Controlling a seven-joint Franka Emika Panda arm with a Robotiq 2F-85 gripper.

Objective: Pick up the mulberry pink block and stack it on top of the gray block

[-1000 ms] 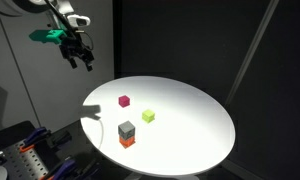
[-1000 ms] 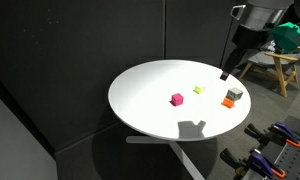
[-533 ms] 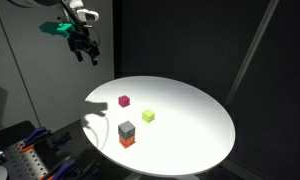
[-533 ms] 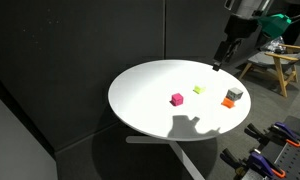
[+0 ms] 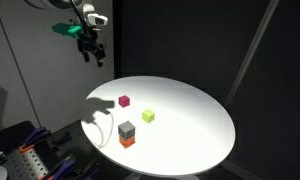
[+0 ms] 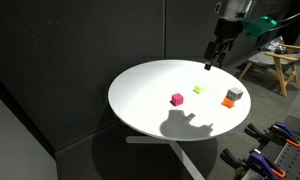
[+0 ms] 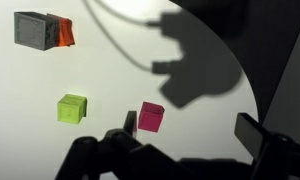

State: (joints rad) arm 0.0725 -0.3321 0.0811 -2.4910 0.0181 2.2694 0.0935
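Holds the gripper (image 5: 95,58) high above the table (image 5: 195,125), fingers (image 7: 255,135) spread and empty; shows pink block (image 5: 124,101) lying apart from gray block (image 5: 126,129).

Table (image 5: 190,130): pink block (image 5: 124,101), 3 other blocks (image 5: 148,116) (image 5: 126,143)

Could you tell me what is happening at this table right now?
The robot's gripper hangs open and empty, high above the edge of the round white table. The mulberry pink block lies alone on the tabletop near a yellow-green cube. The gray block sits on an orange-red cube. The stacking has already begun.
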